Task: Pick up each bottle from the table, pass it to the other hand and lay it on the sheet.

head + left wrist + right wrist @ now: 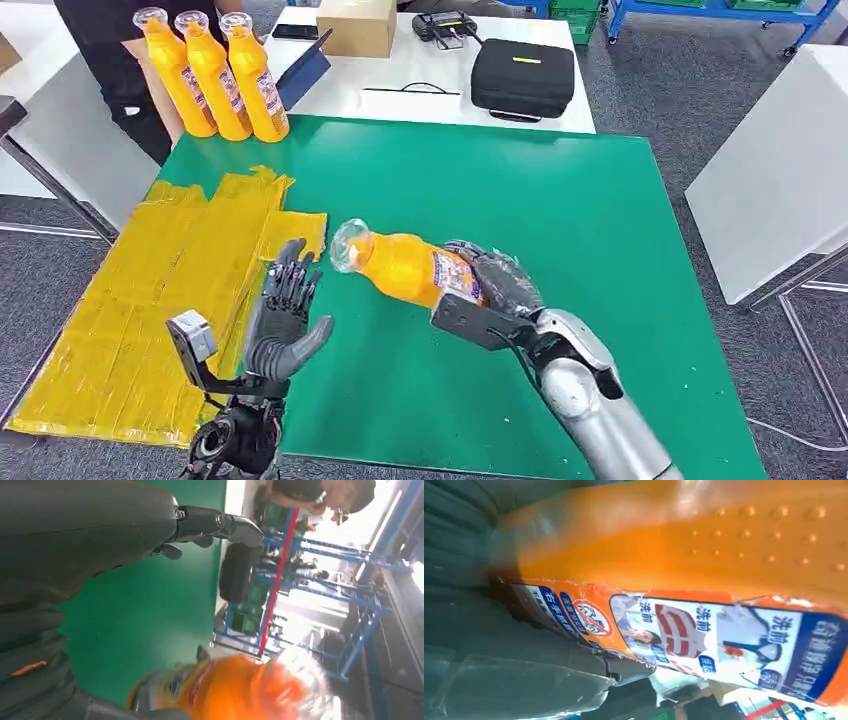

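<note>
From the head view I see my left hand (283, 325) spread wide with nothing in it over the yellow sheet (150, 300), and my right hand (497, 285) clamped on the orange bottle (405, 267) above the green table (560, 200), clear cap leftward. My right wrist view shows its torn blue-and-white label (704, 635).

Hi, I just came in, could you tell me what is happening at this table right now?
The robot's right hand grips an orange bottle by its labelled body, holding it sideways above the green table with the cap pointing toward the left hand. The left hand is open and raised beside the cap, not touching the bottle. The yellow sheet lies at the table's left edge with nothing on it. Three more orange bottles stand at the far corner, next to a person.
</note>
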{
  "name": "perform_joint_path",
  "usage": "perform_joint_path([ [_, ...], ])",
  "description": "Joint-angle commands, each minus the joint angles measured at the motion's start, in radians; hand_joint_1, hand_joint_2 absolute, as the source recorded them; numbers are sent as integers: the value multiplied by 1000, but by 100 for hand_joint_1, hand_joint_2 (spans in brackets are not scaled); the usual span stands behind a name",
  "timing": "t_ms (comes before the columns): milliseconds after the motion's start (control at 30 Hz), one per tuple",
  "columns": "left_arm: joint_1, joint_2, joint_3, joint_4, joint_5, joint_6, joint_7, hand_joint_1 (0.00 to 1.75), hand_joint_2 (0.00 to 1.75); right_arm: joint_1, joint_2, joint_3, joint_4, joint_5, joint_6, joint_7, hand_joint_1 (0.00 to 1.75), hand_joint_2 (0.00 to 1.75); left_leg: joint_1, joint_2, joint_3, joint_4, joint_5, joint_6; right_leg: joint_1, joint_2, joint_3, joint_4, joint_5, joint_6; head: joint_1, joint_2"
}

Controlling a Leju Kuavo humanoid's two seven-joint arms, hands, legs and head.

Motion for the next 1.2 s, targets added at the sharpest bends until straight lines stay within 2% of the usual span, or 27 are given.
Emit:
perform_joint_path([
  [33,-64,32,-75,16,13,19,-1,0,175,-63,69,7,41,-2,11,8,175,175,0,3,3,1,-2,-3,1,-3,2,1,-1,-3,0,0],
  [167,-63,34,-75,15,14,24,-5,0,175,-60,69,4,38,-3,12,7,175,175,0,3,3,1,-2,-3,1,-2,3,0,-1,-3,0,0],
  [333,-79,3,-53,-40,43,49,21,0,175,-69,117,-24,32,-51,7,10,175,175,0,1,-1,1,0,-2,1,-2,0,1,0,-2,0,0],
  [433,-58,-21,-44,-87,39,60,45,0,175,-43,166,-77,26,-136,-47,-12,175,175,0,5,4,4,-4,-5,2,-3,3,4,-3,-5,0,0],
  [467,-61,-28,-51,-92,32,61,55,0,175,-37,186,-95,34,-172,-62,-18,175,175,0,1,0,1,-1,-2,1,-2,0,1,0,-2,0,0],
  [600,-64,-39,-56,-104,11,98,68,0,175,-29,234,-107,82,-251,-55,-27,175,175,0,1,1,0,-1,-2,1,-2,1,0,0,-2,0,0],
  [1067,-82,-34,-70,-123,-11,162,82,0,175,-95,273,-23,183,-259,-31,-24,175,175,0,4,3,1,-1,-3,1,-2,2,1,-1,-3,0,0],
  [1100,-96,-37,-74,-117,-124,253,77,0,175,-119,274,-1,222,-253,6,10,175,175,0,2,1,0,-1,-2,1,-2,1,0,0,-2,0,0],
  [1200,-116,-44,-77,-119,-130,265,91,0,175,-136,291,6,260,-254,5,6,175,175,0,2,1,1,-1,-2,1,-1,1,1,0,-2,0,0],
])
